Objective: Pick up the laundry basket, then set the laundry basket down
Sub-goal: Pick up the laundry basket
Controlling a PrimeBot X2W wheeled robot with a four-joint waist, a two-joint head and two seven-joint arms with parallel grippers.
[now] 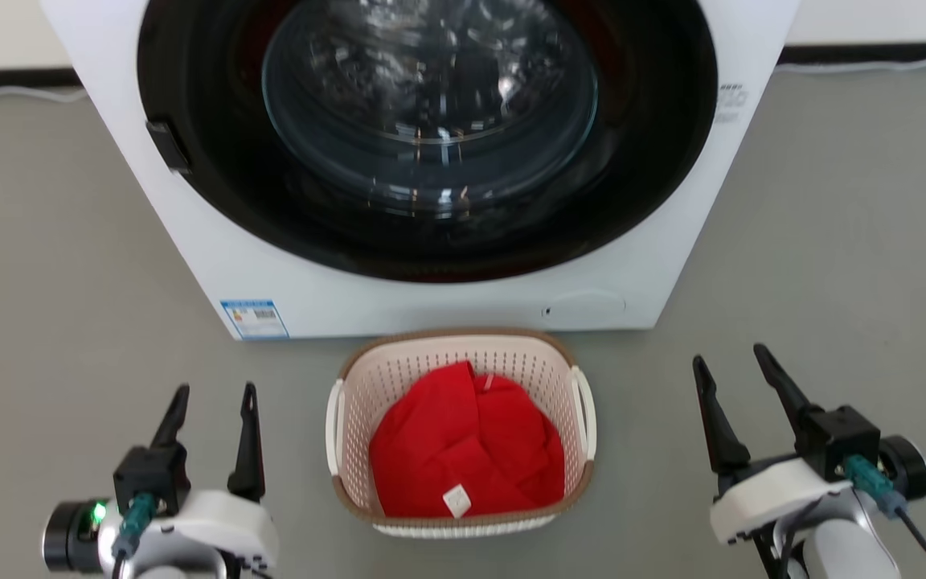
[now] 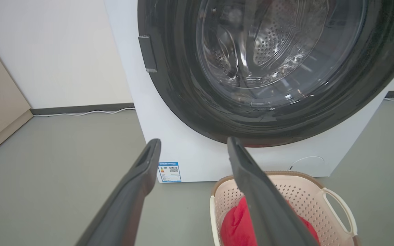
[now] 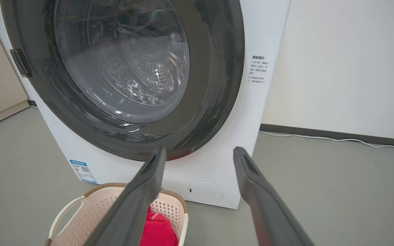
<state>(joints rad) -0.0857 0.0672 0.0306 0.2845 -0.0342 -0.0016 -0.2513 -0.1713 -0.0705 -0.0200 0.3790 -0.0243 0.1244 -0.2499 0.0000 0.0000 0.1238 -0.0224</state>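
The laundry basket (image 1: 366, 394), cream-white and perforated with a brown woven-look rim and white loop handles, sits on the grey floor just in front of the washer, holding a red garment (image 1: 463, 454). My left gripper (image 1: 216, 392) stands open to the basket's left, well apart from it, nothing between its fingers. My right gripper (image 1: 729, 355) is open on the basket's right side, also clear of it. The left wrist view has the basket (image 2: 306, 193) at lower right behind one finger; the right wrist view has the basket (image 3: 91, 212) at lower left.
A white front-loading washer (image 1: 431, 297) with a round dark-framed glass door (image 1: 431, 104) rises directly behind the basket. Grey floor (image 1: 833, 265) spreads on both sides. A cable (image 3: 337, 139) runs along the baseboard by the wall.
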